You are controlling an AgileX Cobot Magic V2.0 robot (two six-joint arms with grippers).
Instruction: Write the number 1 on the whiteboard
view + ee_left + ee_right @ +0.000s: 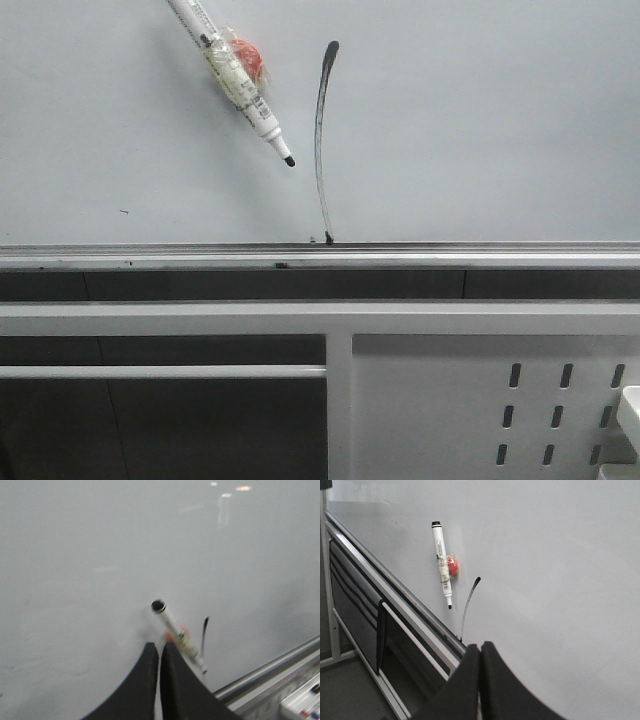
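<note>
The whiteboard fills the upper front view, with its silver rail along the lower edge. The number 1 is a long black stroke, thick at the top, running down to the rail. A white marker with a red blob taped to it sits tilted on the board left of the stroke, tip down, with no gripper on it. My left gripper is shut and empty, held back from the board, away from the marker and the stroke. My right gripper is shut and empty, off the board, below the stroke and the marker.
Below the rail runs a white metal frame with a perforated panel at the lower right and dark openings at the lower left. A white object juts in at the right edge. Neither arm shows in the front view.
</note>
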